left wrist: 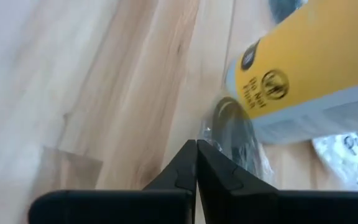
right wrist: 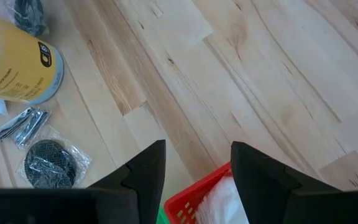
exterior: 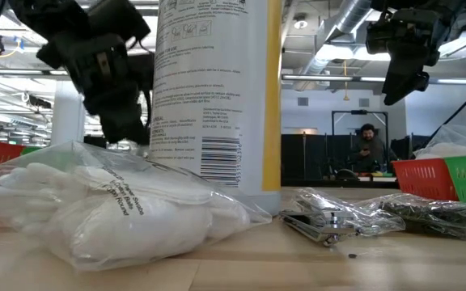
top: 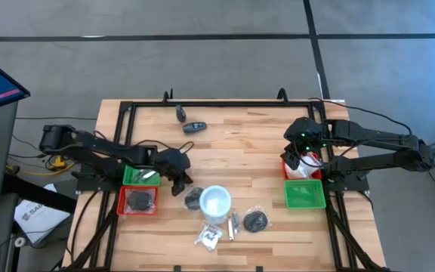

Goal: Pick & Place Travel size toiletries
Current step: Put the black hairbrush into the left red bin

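Note:
A black disc in a clear wrapper (top: 195, 199) (left wrist: 232, 134) lies by the foot of the white-and-yellow round container (top: 216, 202) (left wrist: 303, 68). My left gripper (top: 178, 183) (left wrist: 196, 144) is shut at its left, just above the table. Other toiletries lie near the front edge: a second wrapped disc (top: 256, 221), silvery sticks (top: 232, 224) and wrapped white pieces (top: 210, 236) (exterior: 95, 202). Two dark oblong pieces (top: 195, 126) lie far back. My right gripper (top: 297, 155) (right wrist: 197, 168) hangs open above the right red tray (right wrist: 194, 199). My left gripper has its fingertips closed on the clear wrapper's near edge (left wrist: 205, 132), coming down at a slant from the table's left. Only the thin film reaches the tips; one layer or several does not show. Whether the disc is clear of the table, I cannot tell.
A green tray (top: 140, 175) and a red tray (top: 138, 200) holding a black disc stand at the left. At the right are a red tray (top: 300, 168) with a white item and a green tray (top: 305, 194). Bare wood lies across the table's middle.

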`<state>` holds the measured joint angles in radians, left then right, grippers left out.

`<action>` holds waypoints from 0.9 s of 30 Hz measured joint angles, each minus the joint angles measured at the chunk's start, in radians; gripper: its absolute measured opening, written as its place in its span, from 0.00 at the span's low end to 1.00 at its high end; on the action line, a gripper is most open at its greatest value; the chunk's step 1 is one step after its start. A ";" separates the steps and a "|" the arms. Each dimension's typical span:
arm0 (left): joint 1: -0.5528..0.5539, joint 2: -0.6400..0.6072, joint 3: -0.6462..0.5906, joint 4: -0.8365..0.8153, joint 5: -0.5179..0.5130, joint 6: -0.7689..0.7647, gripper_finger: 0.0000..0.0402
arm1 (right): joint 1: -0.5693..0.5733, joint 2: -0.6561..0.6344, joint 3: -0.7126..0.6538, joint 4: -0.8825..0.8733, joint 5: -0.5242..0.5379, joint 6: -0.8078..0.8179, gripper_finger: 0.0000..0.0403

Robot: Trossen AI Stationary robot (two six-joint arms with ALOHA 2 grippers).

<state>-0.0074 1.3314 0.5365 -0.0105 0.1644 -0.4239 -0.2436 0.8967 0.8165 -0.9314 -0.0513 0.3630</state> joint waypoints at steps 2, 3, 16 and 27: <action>0.000 -0.035 0.000 -0.008 -0.014 0.001 0.00 | 0.000 0.000 0.000 0.000 0.000 0.000 0.43; 0.000 -0.052 0.000 -0.022 -0.030 0.000 0.00 | 0.000 0.000 0.000 0.000 0.000 0.000 0.43; 0.002 -0.208 0.002 -0.036 -0.161 0.001 0.00 | 0.000 0.000 0.000 0.008 0.000 0.000 0.42; 0.002 -0.310 0.002 -0.011 -0.255 0.027 0.00 | 0.000 0.000 0.000 0.055 0.000 0.000 0.42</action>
<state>-0.0055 1.0217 0.5385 -0.0215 -0.0901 -0.3968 -0.2440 0.8965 0.8165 -0.8759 -0.0517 0.3634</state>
